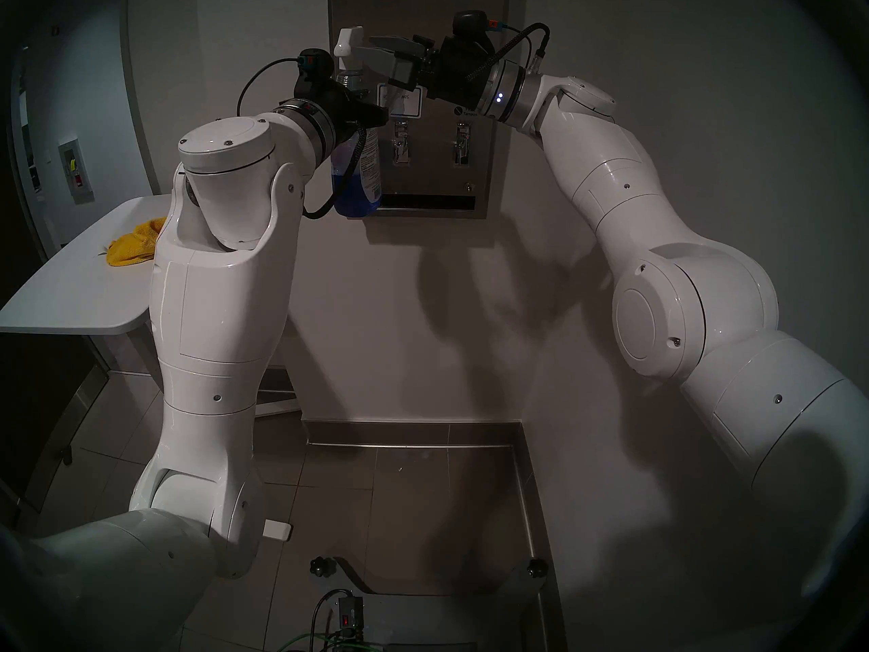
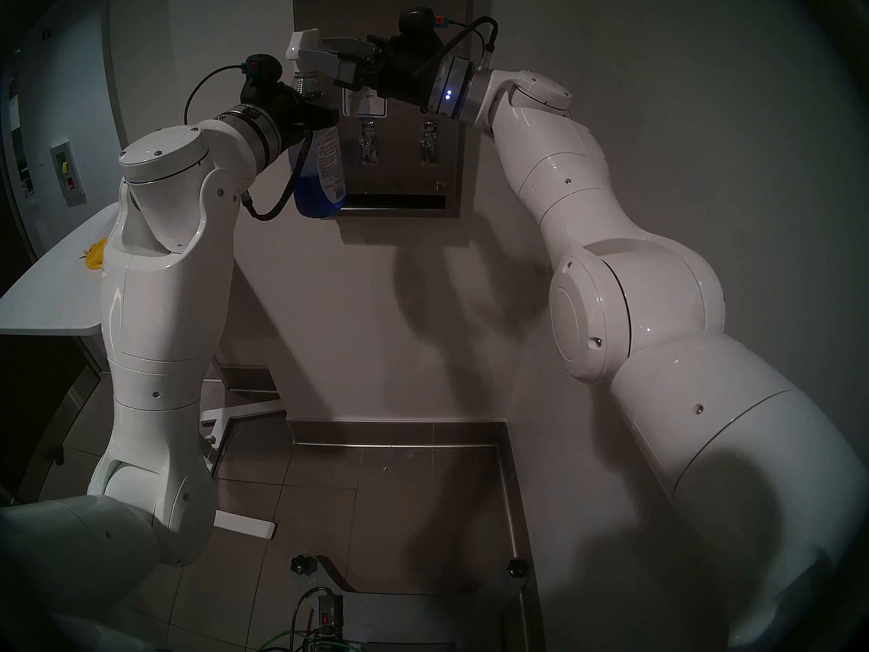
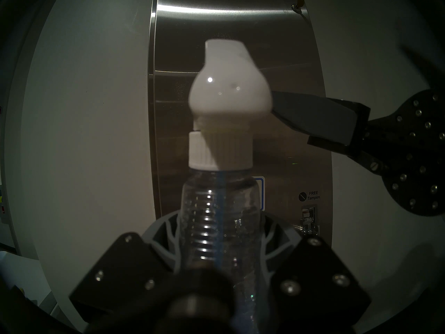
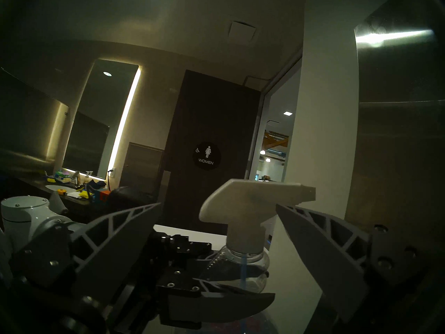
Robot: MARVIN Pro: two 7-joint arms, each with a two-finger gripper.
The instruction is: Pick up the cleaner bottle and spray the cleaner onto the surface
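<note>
Bottle count: one. Cleaner bottle (image 1: 359, 190) upright in left jaws, clamped tight around ribbed clear neck just under white collar. Blue cleaner (image 2: 315, 199) filling lower part only; white printed label (image 1: 372, 159) turned toward the right arm. White trigger nozzle (image 4: 252, 198) on top, tip aimed at steel dispenser front (image 1: 432, 176), near it but apart.

Right jaws spread wide, gripping nothing. Reaching in level from the right at nozzle height, one finger (image 4: 320, 254) just under the nozzle tip on the dispenser side, other finger (image 4: 106, 239) well apart on the far side. From left wrist view, one grey finger (image 3: 310, 114) right up against the side of the spray head; contact or a hair's gap, cannot tell.

On dispenser front: two lever knobs (image 1: 399, 143) (image 1: 462, 143) side by side, one blue-bordered white sticker (image 1: 399, 105) above the left knob and partly hidden behind right jaws, one dark slot (image 1: 425, 201) along the bottom.

Off to the left, one white surface (image 1: 70, 289) carrying one crumpled yellow cloth (image 1: 134, 241).
</note>
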